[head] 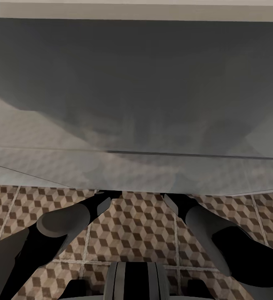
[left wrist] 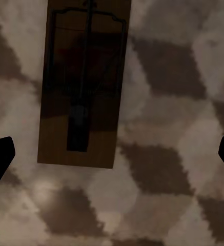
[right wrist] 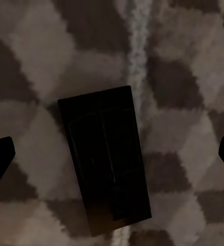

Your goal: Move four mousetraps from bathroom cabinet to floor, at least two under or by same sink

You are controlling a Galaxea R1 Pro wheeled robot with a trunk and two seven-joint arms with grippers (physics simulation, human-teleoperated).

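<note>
Left claw (left wrist: 112,154) spread wide, empty, above a mousetrap (left wrist: 81,87) lying flat on the bathroom floor (left wrist: 168,169). Right claw (right wrist: 112,154) also spread, w/ a second mousetrap (right wrist: 104,159) beneath it, in deep shadow. Traps prob. light, stiff wood; grip by long edges, avoid spring bar.

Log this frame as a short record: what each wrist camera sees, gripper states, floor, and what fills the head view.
left wrist: flat tan wooden mousetrap with dark wire parts lying on the cube-patterned tile floor
left gripper: open, empty
right wrist: second flat mousetrap, deeply shaded, lying beside a pale grout line
right gripper: open, empty
head view: broad grey-white surface above both arms
</note>
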